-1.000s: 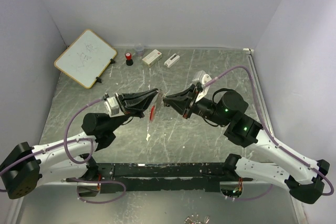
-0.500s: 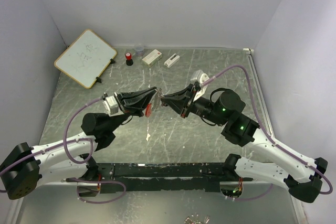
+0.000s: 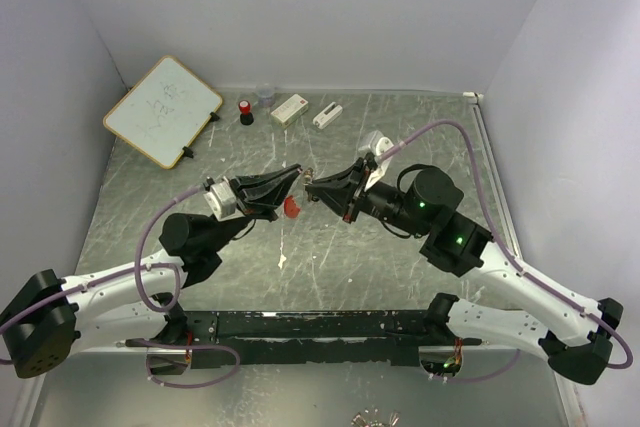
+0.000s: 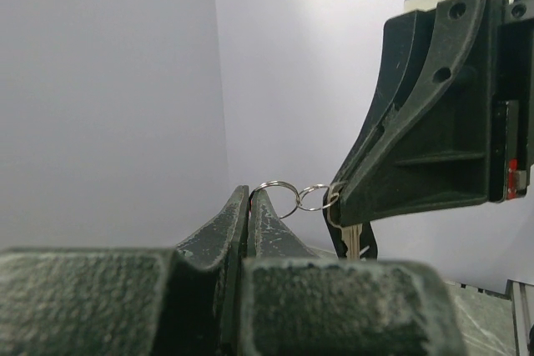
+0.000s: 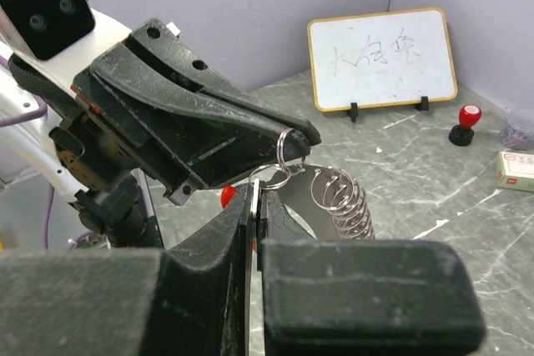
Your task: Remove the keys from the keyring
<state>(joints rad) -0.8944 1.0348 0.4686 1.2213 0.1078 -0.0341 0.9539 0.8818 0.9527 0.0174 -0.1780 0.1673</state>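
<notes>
The keyring hangs in the air between my two grippers. My left gripper [image 4: 249,192] is shut on one silvery split ring [image 4: 276,197] of it. A second ring [image 4: 313,198] links that ring to a key [image 4: 351,239], and my right gripper [image 5: 256,193] is shut flat on the key's blade [image 5: 253,206]. The red clip [image 3: 290,209] dangles under the left fingertips. A silvery coil [image 5: 340,198] hangs beside it in the right wrist view. From above, the left gripper [image 3: 297,173] and right gripper [image 3: 310,185] meet tip to tip over the middle of the table.
A small whiteboard [image 3: 163,110] stands at the back left. A red-capped black bottle [image 3: 245,112], a clear cup [image 3: 265,95] and two white boxes [image 3: 289,108] [image 3: 327,114] line the back edge. Grey walls close three sides.
Both grippers have shifted slightly, still joined by the rings. The red clip, seen thin and edge-on a second ago, has turned to show its broad face under the left fingertips.
</notes>
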